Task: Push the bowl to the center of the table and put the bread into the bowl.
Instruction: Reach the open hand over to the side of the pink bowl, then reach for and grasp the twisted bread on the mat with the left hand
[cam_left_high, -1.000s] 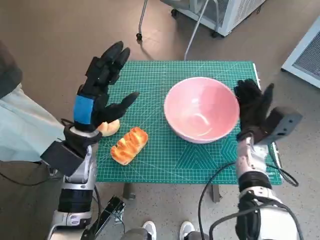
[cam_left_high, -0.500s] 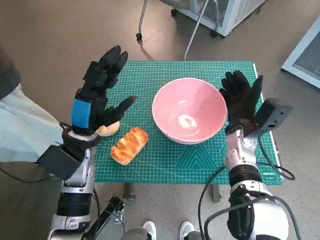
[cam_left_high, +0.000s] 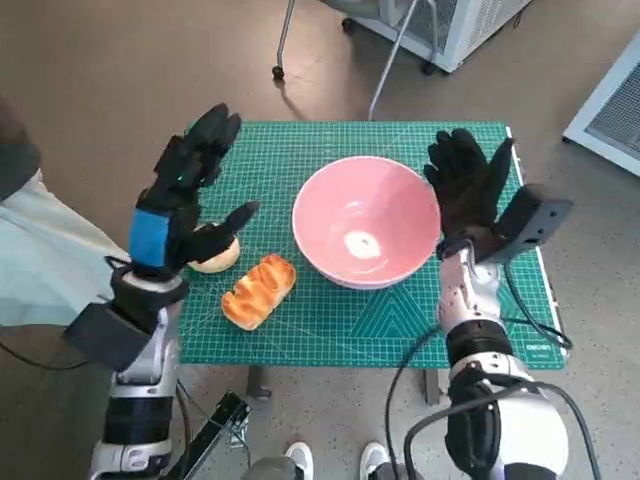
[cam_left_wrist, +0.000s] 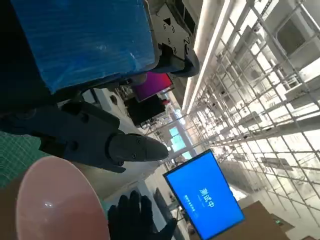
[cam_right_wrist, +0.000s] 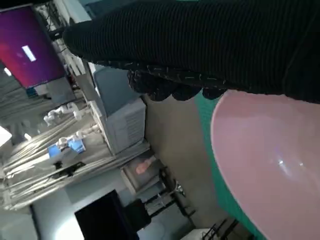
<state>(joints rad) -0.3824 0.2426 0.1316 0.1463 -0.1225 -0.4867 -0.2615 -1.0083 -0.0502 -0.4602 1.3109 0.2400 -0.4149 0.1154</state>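
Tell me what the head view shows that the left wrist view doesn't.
Only the head view shows the bread, a pale round bun beside it and the whole table, with the left hand raised open above the bun. Only the left wrist view shows a blue screen and the ceiling framework. Both show the pink bowl and the gloved right hand against the bowl's side.

bun (cam_left_high: 215, 258): half hidden by left robot hand (cam_left_high: 180, 195); bowl (cam_right_wrist: 270, 160): cropped in wrist views
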